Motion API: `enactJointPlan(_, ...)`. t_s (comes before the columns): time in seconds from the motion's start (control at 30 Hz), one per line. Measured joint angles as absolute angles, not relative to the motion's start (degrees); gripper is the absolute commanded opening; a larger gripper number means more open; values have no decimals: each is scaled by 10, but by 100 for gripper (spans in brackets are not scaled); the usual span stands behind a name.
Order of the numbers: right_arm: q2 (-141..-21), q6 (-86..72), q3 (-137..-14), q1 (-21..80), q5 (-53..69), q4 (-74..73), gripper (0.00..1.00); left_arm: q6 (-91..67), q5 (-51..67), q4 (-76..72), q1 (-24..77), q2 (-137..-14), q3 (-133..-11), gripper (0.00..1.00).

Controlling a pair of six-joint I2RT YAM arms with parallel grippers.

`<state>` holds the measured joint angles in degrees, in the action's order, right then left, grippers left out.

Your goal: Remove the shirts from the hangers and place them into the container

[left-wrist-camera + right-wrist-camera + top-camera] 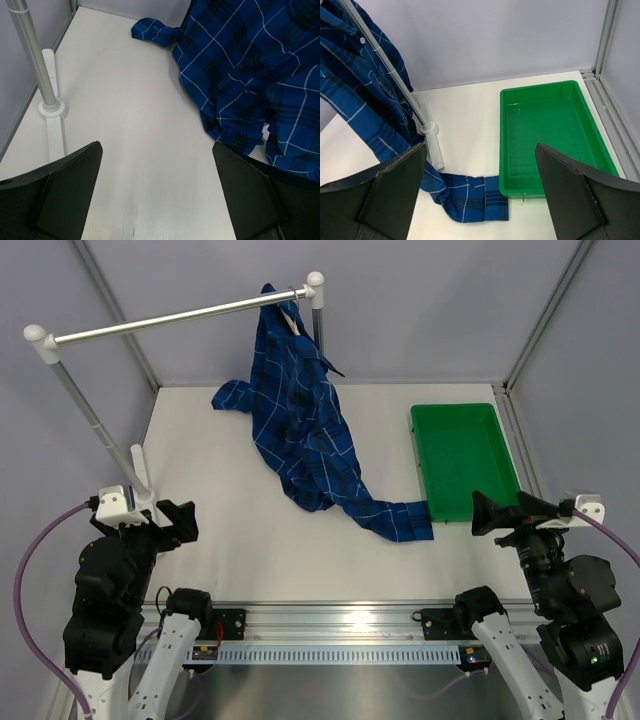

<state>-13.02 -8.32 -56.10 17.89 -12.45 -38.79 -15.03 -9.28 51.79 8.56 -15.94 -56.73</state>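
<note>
I am starting with the shirt (300, 425). It is hanging from the hanger (291, 312), of which I am seeing only a pale sliver at the collar, up on the rail (180, 322) near its right end. The body is draping down onto the table (230, 540). One sleeve is trailing forward and right, its cuff lying just beside the near left corner of the green tray (465, 455), perhaps touching it. The tray is holding nothing, so I am judging the task as not yet begun: the shirt has to come off the hanger, and all of it has to go into the tray.

The left gripper (176, 524) is sitting well apart from the cloth, fingers spread wide with nothing between them. The right gripper (497, 512) is spread just as wide and just as empty, near the tray's near edge.

I am seeing open table between the left gripper and the shirt. The tight spots are the rail's left upright (35, 60) and its foot close by the left arm, and the enclosure frame (607, 40) running just beside the tray's right rim. I am expecting cloth to spill over the rim unless it is gathered.
</note>
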Motion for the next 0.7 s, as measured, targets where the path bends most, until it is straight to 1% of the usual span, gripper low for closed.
enactJointPlan(0.47,-136,-100,-556,179,-129,-387,100,-151,-89,512,86,-159,-562,99)
enactJointPlan(0.53,-158,-104,-574,179,-124,-398,99,-153,-84,506,86,-160,-556,99)
enactJointPlan(0.7,-269,-111,-652,179,-91,-423,99,-162,-59,474,86,-170,-536,99)
